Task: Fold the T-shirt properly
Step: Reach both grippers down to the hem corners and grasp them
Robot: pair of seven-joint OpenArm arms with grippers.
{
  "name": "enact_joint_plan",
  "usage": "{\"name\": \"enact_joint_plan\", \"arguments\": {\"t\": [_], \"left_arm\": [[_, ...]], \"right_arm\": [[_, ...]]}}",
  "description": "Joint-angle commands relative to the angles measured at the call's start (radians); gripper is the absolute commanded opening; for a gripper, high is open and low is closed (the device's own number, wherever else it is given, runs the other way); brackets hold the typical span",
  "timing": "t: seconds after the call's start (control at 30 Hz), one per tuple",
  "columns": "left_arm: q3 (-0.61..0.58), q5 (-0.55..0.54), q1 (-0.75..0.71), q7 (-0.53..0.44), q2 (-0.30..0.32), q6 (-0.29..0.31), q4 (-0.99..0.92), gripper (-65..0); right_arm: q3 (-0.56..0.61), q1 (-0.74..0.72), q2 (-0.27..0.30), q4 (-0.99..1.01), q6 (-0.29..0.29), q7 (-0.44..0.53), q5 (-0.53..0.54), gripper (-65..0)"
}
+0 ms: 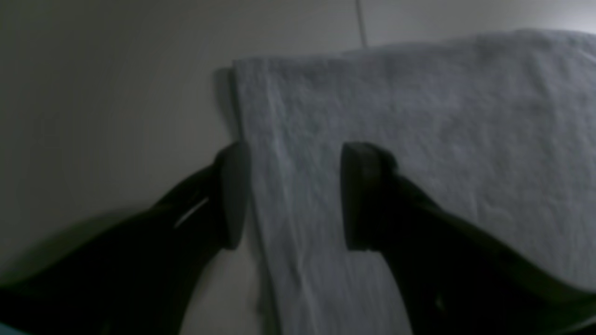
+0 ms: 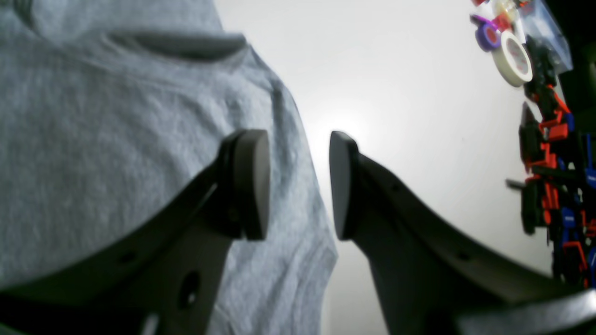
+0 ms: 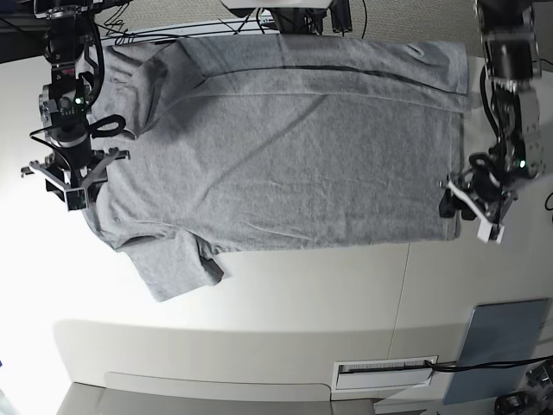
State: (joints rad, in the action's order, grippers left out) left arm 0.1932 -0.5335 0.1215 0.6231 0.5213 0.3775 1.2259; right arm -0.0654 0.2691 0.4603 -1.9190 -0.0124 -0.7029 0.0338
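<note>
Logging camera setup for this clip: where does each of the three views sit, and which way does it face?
Left wrist: on the left arm, looking past the open left hand at an edge of the heather-grey cotton T-shirt.
Right wrist: on the right arm, looking past the open right hand straddling the shirt's edge near the neckline.
Base: high, looking down at the white table, both arms at its sides.
All three share the shirt.

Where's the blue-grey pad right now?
In the base view the blue-grey pad lies at the lower right of the table, apart from the T-shirt and below the left tool.
</note>
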Motion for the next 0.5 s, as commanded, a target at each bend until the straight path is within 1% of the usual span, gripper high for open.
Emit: {"name": "enact_joint_plan", "arguments": {"t": [0.0,0.2,0.3,0.37,0.43,0.47], "left_arm": [[-0.008,-0.008,0.055,-0.021,0.021,0.0,-0.023,-33.2],[-0.035,0.0,0.216,-0.027,0.019,0.0,-0.221,-33.2],[-0.035,0.034,0.261,-0.029,0.011,0.0,-0.299,-33.2],[-0.035,0.064,0.277,-0.029,0.002,0.019,-0.344,-33.2],[-0.035,0.07,0.28,-0.029,-0.006,0.063,-0.375,-33.2],[-0.035,0.07,0.28,-0.029,-0.012,0.069,-0.388,-33.2]], "right_arm": [[-0.008,-0.004,0.013,-0.017,0.009,0.016,-0.007,-43.4],[-0.008,-0.003,0.014,-0.016,0.009,-0.007,-0.007,-43.4],[-0.008,-0.003,0.014,-0.016,0.009,-0.008,-0.007,-43.4],[-0.008,-0.003,0.014,-0.016,0.009,-0.008,-0.007,-43.4],[-0.008,-0.003,0.014,-0.016,0.009,-0.008,-0.007,-43.4],[-0.008,-0.003,0.014,-0.017,0.009,-0.008,-0.007,-43.4]]}}
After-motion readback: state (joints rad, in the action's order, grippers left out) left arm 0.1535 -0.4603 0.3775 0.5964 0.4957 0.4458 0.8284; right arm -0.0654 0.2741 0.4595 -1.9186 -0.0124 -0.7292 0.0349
